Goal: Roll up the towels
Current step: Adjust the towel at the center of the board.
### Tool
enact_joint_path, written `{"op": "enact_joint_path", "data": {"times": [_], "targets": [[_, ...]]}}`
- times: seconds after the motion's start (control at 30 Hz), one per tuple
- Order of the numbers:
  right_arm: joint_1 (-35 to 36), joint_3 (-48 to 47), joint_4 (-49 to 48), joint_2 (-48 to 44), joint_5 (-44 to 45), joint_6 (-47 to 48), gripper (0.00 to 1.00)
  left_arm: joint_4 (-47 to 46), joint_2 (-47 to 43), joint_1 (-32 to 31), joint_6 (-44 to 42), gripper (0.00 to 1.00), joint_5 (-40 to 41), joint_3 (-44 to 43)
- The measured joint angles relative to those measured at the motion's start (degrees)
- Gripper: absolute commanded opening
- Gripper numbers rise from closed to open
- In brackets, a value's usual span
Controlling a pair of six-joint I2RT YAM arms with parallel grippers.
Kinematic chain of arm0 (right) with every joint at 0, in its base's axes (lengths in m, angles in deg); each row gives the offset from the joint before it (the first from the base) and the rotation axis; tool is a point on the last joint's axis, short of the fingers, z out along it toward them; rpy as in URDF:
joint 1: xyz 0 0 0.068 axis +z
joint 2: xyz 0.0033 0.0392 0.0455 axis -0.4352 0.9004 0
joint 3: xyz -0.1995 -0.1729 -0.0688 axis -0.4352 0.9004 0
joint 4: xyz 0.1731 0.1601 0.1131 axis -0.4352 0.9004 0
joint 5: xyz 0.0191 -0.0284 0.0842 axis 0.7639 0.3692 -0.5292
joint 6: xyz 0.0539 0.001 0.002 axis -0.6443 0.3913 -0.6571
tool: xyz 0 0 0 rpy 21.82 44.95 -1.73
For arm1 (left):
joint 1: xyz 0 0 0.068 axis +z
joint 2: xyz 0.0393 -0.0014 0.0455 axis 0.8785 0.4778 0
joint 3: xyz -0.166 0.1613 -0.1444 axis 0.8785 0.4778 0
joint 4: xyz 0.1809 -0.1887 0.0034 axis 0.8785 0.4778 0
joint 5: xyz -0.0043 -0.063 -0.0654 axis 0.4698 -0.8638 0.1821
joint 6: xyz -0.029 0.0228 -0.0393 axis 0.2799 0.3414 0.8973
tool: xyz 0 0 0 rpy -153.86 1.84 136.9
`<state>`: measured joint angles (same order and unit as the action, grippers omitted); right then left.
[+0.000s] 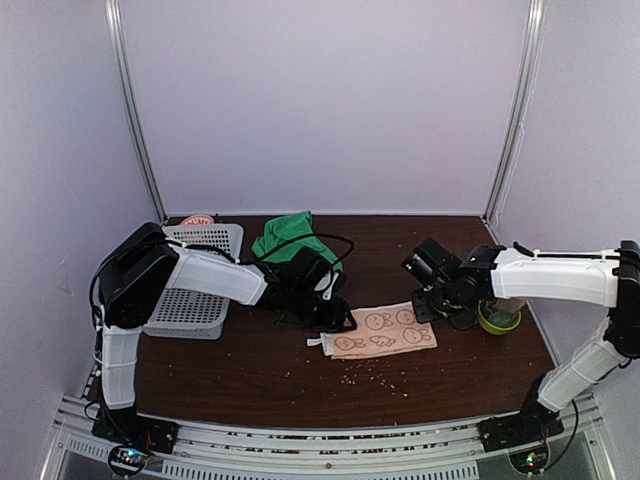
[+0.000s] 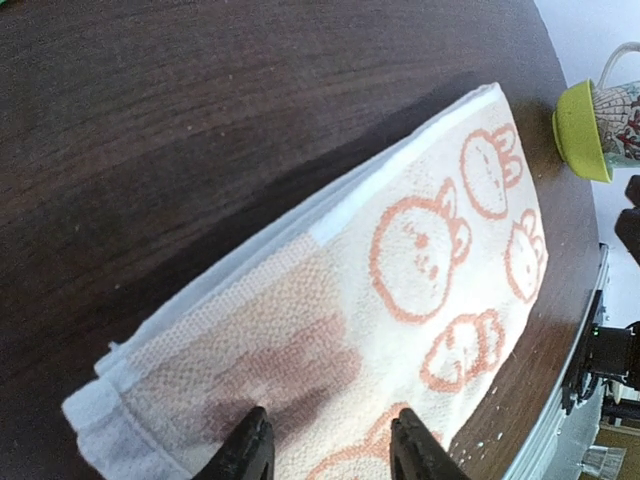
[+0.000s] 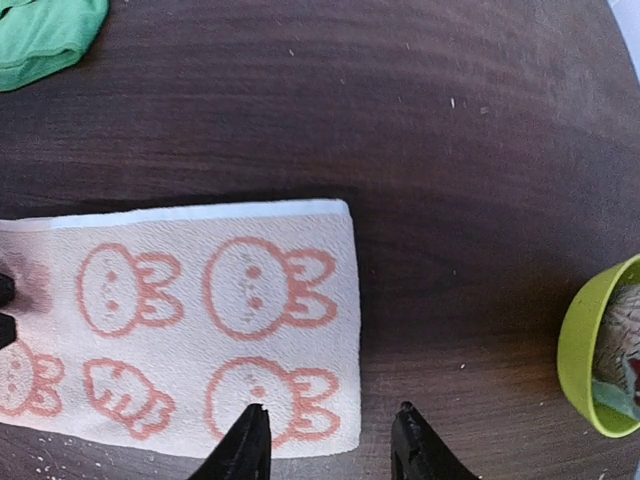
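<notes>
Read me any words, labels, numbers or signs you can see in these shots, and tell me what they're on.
No readable text anywhere.
pinkish-beige towel: only orange cartoon figures, no letters.
patterned item in the green bowl: print too blurred to read.
pink object behind the basket: too small to read.

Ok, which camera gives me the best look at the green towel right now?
Top external: the green towel shows nearly whole, bunched at the back of the table beside the basket. The right wrist catches only one corner of it at the frame's top left; the left wrist shows practically none.
</notes>
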<state>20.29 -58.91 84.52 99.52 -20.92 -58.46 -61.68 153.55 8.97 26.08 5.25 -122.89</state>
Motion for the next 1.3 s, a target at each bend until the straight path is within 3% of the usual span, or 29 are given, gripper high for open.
{"op": "enact_joint_path", "data": {"times": [0.27, 0.6, 0.87, 1.1, 1.3], "targets": [[-5.79, 15.93, -11.19, -4.39, -12.85, -5.92, 0.42, 7.19, -2.45, -1.88, -1.42, 0.42, 3.13, -6.45], [-8.74, 26.56, -24.04, -8.59, -17.86, -16.76, 0.42, 10.05, 0.24, -3.72, -2.54, 0.42, 4.85, -18.49], [-11.13, 33.22, -34.77, -12.50, -20.26, -26.95, 0.42, 12.02, 7.08, -3.72, -3.02, 0.41, 5.38, -18.12], [-12.17, 34.64, -39.93, -11.37, -21.73, -33.18, 0.32, 12.59, 8.35, -3.87, -3.56, 0.41, 6.16, -16.70], [-12.37, 34.67, -42.47, -9.86, -23.06, -35.52, 0.34, 12.55, 8.35, -3.87, -3.98, 0.41, 6.29, -16.65]]}}
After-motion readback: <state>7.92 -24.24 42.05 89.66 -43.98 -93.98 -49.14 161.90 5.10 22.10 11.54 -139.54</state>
